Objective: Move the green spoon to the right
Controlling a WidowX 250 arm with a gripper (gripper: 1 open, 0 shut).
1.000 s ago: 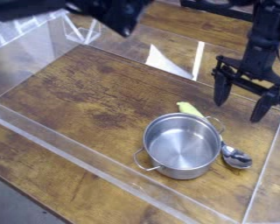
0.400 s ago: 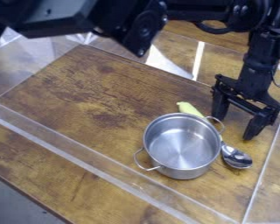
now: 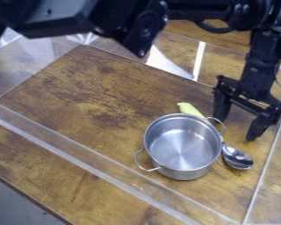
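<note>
The green spoon lies on the wooden table behind and to the right of a round steel pot (image 3: 184, 145). Its yellow-green handle (image 3: 193, 111) pokes out above the pot's rim and its shiny silver bowl (image 3: 238, 159) shows at the pot's right; the middle is hidden by the pot. My gripper (image 3: 244, 121) hangs pointing down, just right of the handle and above the spoon's bowl. Its two black fingers stand wide apart with nothing between them, so it is open.
Clear plastic walls (image 3: 96, 171) fence the wooden table (image 3: 84, 97) on the front, left and right. A white sheet (image 3: 167, 63) lies at the back. A large dark blurred shape (image 3: 73, 18) fills the top left of the view.
The gripper has sunk a little toward the table and shifted slightly left, still open. The dark blurred shape at the top has grown larger in view. Pot and spoon have not moved.
</note>
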